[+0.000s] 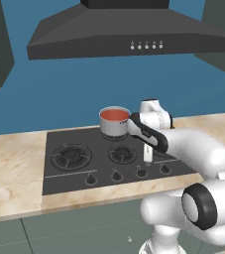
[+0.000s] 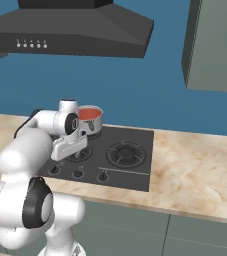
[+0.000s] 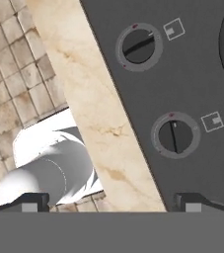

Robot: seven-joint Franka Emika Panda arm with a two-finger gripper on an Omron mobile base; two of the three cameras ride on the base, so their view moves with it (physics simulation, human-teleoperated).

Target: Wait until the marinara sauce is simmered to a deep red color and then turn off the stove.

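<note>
Down at the near edge of the stove (image 3: pixel 197 74), seen through the hand camera: gripper (image 3: pixel 112 200) spread wide, nothing between the tips, hanging over the counter lip (image 3: pixel 98 113) just off the cooktop's front. Two knobs (image 3: pixel 175 136) right ahead on the black surface, one (image 3: pixel 139 47) further along the row, each with its pointer at a different angle.

From the base cameras, same story: gripper (image 1: pixel 147 155) poised above the front knob row, close to the third knob (image 1: pixel 141 172) from the stove's left end. Beyond the knobs, burner grates (image 1: pixel 72 156). At the stove's back row, steel saucepan (image 1: pixel 115 122) with the marinara sauce (image 1: pixel 115 115) inside, orange-red, arguably not yet a deep red. Range hood (image 1: pixel 134 32) overhead, behind everything.

Risks from here, judged only from this layout:
- Jumping early, cutting the heat while the sauce looks this light.
- Picking the wrong knob; four in a row, close together, and hard to say which feeds the saucepan's burner.
- Closing off-centre on a small round knob and slipping round it instead of turning it.
- Forearm sitting close to the saucepan; a wide swing could nudge it.
</note>
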